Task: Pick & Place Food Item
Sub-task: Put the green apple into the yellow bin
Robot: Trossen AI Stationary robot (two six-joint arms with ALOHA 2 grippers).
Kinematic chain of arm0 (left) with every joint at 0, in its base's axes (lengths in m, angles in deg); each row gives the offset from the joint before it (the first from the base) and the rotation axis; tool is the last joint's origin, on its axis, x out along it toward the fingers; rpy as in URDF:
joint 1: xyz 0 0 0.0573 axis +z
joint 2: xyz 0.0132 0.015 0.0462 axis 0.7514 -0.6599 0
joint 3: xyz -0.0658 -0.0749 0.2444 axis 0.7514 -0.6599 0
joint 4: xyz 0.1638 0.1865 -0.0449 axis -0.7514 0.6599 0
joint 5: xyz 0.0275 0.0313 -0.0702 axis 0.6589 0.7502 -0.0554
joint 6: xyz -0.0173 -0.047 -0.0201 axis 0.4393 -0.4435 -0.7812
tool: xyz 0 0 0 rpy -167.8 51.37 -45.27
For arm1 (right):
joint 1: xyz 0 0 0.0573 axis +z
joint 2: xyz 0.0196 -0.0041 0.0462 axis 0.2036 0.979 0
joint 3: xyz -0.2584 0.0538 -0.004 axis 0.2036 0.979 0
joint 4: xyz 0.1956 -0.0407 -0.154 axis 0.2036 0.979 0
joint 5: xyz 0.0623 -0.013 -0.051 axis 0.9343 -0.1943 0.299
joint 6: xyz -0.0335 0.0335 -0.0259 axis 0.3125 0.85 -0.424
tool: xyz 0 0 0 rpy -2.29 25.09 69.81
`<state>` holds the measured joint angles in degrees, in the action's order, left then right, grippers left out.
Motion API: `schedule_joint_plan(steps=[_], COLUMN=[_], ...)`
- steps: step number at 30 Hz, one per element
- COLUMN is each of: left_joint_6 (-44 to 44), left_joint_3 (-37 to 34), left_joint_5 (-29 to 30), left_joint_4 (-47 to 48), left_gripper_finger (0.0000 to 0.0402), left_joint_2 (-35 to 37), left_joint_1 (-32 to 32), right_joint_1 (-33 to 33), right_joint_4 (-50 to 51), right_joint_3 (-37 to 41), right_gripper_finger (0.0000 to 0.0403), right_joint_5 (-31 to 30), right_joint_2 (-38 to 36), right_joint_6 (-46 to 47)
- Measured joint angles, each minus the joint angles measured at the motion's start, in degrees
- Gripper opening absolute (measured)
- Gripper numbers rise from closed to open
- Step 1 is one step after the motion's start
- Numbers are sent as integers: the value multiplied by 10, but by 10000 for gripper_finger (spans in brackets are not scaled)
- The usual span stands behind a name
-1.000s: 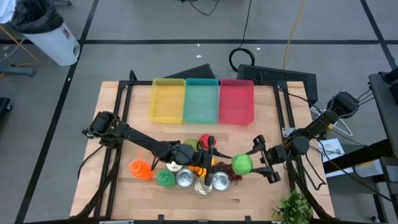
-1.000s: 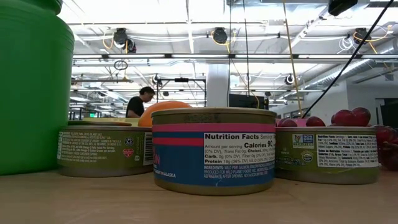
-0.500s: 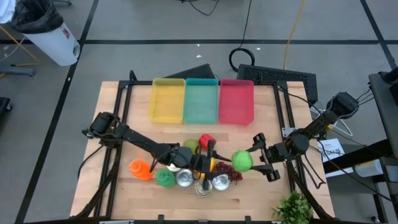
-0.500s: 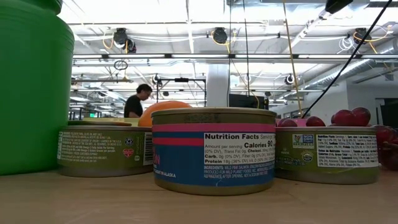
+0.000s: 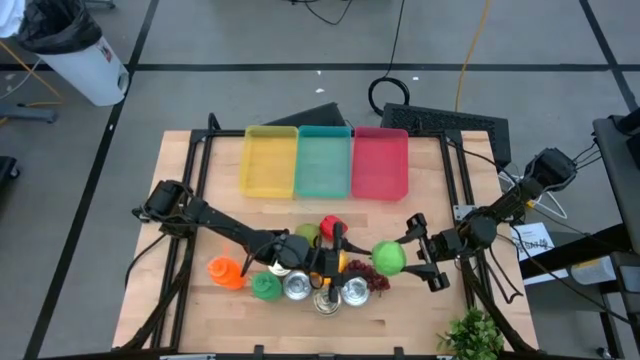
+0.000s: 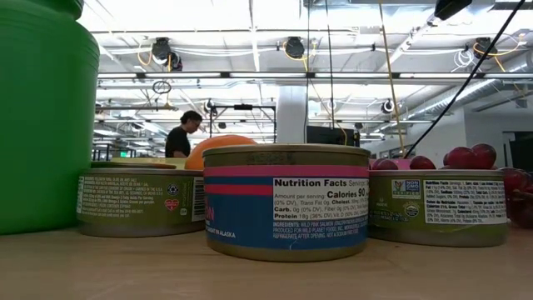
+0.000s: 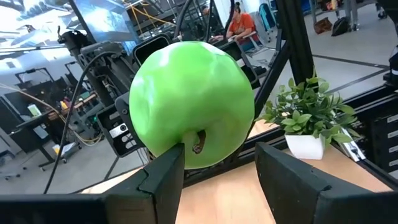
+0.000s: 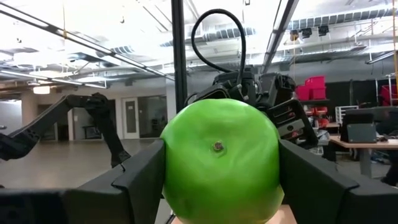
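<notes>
Green apple (image 5: pixel 389 258) in right gripper (image 5: pixel 399 257), stem toward left gripper (image 5: pixel 338 262).

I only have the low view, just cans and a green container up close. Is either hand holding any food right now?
Observer: Yes, the right hand grips a green apple between its fingers.
Operator: And the left hand?
Observer: The left hand points straight at that apple, its fingers apart.
Operator: Where could the apple go?
Observer: A yellow bin, a teal bin and a red bin sit side by side on the table, apart from the apple.
</notes>
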<state>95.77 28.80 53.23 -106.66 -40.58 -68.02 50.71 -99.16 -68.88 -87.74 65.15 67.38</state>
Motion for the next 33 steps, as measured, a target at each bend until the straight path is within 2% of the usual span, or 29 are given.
schedule_joint_plan(steps=[8, 18, 26, 33], left_joint_6=[35, 36, 7, -8], left_joint_3=[0, 0, 0, 0], left_joint_5=[2, 4, 3, -54], left_joint_4=[-3, -6, -18, -25], left_gripper_finger=[195, 100, 60, 52], left_joint_2=[0, 0, 0, 0], left_joint_1=[0, 2, 2, 7], right_joint_1=[0, 0, 0, 1], right_joint_4=[1, 6, 8, 11], right_joint_3=[0, 0, 0, 0], right_gripper_finger=[264, 267, 262, 262], right_joint_5=[1, 3, 0, -9], right_joint_2=[0, 0, 0, 1], right_joint_6=[0, 0, -2, -1])
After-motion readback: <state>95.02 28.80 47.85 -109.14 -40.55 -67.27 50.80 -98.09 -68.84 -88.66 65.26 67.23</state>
